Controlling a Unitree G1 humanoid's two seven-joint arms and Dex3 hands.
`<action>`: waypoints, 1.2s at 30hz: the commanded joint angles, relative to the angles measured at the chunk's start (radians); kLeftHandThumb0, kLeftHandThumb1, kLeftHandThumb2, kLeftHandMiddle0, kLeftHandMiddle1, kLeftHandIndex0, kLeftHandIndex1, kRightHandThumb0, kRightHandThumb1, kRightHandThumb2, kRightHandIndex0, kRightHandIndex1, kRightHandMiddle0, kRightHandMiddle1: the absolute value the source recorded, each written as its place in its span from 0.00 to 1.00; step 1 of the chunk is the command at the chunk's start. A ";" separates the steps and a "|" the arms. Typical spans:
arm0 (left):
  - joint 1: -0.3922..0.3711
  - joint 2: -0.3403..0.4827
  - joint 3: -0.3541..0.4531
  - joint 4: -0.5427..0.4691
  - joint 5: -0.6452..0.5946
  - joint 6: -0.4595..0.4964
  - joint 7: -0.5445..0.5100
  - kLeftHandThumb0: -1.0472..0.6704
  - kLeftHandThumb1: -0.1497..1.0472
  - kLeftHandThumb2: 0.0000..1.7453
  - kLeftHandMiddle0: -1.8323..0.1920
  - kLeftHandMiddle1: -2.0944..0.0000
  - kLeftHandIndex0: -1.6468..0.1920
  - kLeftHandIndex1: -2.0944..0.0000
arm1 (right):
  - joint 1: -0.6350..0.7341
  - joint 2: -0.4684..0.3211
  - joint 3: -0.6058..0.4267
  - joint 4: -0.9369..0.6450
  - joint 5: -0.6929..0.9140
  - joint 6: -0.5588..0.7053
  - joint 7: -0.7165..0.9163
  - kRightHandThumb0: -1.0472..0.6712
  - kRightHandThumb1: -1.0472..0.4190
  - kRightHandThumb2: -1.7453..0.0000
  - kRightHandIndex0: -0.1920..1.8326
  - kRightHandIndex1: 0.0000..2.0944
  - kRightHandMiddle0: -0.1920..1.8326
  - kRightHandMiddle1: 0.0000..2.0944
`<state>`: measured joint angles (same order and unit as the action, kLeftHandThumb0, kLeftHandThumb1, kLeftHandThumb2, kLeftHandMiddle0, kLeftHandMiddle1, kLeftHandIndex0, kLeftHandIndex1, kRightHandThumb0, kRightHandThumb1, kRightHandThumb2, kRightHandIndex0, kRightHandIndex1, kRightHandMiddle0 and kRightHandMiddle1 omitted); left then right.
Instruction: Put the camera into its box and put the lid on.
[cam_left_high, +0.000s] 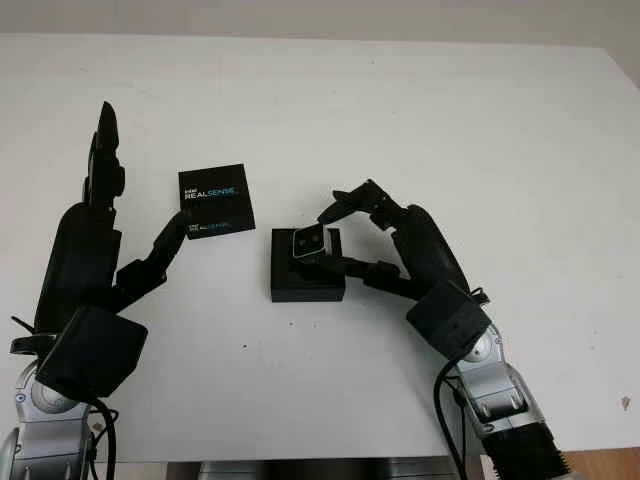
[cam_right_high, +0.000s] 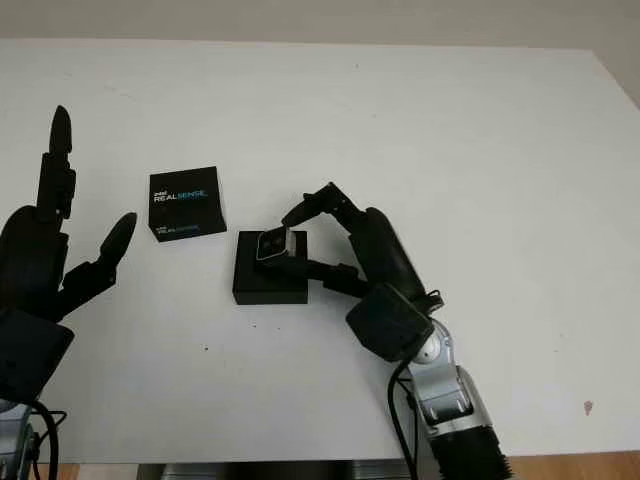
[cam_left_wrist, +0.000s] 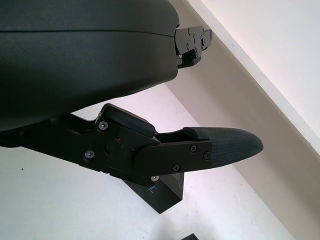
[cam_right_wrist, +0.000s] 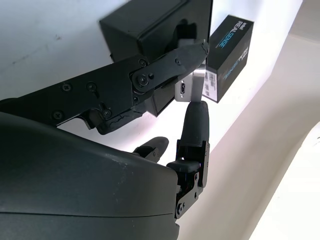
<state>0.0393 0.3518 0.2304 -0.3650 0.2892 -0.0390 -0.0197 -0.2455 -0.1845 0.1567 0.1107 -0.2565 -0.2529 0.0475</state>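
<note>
Camera (cam_left_high: 309, 243) is what I see pinched in my right hand (cam_left_high: 352, 236), held directly over the open black box (cam_left_high: 307, 273) at the middle of the white table (cam_left_high: 420, 130). It is a small silver block with a dark front face, and this face looks upward and a little toward the near side. Its long axis runs roughly left to right, slightly tilted. In the right wrist view two fingers (cam_right_wrist: 192, 117) press on opposite sides of the silver body, so the camera is gripped between them, with its lower part at the mouth of the box; I cannot tell if it already touches the inside. The box stands flat on the table, and I cannot see anything else in it.

Just to the left and a little farther lies the lid (cam_left_high: 215, 200), black with REALSENSE printing on top, flat on the table and apart from the box. My left hand (cam_left_high: 105, 240) is open at the left side, raised with the fingers spread and pointing toward the far side, one fingertip close to the lid's near left corner. It holds nothing.
</note>
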 joint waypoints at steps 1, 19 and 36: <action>0.007 -0.001 0.000 0.000 -0.004 -0.009 0.000 0.12 1.00 0.30 1.00 1.00 1.00 1.00 | 0.017 0.016 0.008 -0.014 0.011 0.003 0.008 0.37 0.06 0.97 0.24 0.20 0.28 0.71; 0.021 0.001 -0.002 -0.017 0.004 0.009 -0.009 0.12 1.00 0.29 1.00 1.00 1.00 1.00 | 0.044 0.059 0.033 -0.034 0.021 0.053 0.025 0.37 0.05 0.97 0.21 0.25 0.25 0.75; 0.027 0.009 0.003 -0.028 0.009 0.014 -0.023 0.11 1.00 0.29 1.00 1.00 0.98 0.98 | 0.053 0.000 0.078 -0.133 -0.194 0.089 -0.010 0.32 0.09 0.97 0.19 0.15 0.24 0.47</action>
<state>0.0567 0.3561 0.2256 -0.3714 0.2985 -0.0252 -0.0415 -0.2020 -0.1777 0.2304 -0.0092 -0.4499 -0.1627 0.0425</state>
